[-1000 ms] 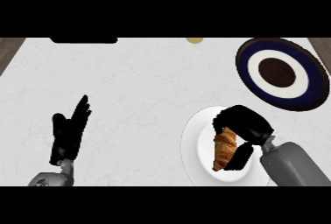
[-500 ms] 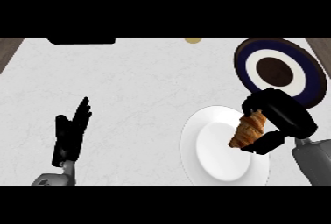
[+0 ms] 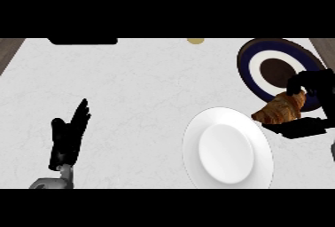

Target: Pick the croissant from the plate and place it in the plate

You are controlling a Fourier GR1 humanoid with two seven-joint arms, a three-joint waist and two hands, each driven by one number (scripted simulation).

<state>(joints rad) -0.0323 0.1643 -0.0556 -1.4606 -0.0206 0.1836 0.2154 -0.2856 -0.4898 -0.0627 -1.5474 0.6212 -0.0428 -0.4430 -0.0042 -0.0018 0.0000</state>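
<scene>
A brown croissant [image 3: 281, 109] is held above the counter, between the white plate [image 3: 226, 149] and the dark blue plate with a white ring [image 3: 278, 68]. My right hand [image 3: 306, 106] is shut on it, fingers above and thumb below, at the view's right edge. The croissant's tip overlaps the blue plate's lower rim. Bare and white, the near plate lies at the lower right. My left hand [image 3: 68, 136] rests open at the lower left, fingers pointing up.
A black object [image 3: 83, 41] sits at the counter's far edge on the left. A small tan round thing [image 3: 195, 41] lies at the far edge near the middle. Brown floor or wall shows at the top left corner.
My right hand has lifted the croissant off the white plate and carried it up and right toward the dark blue plate. The left hand has stayed still.
</scene>
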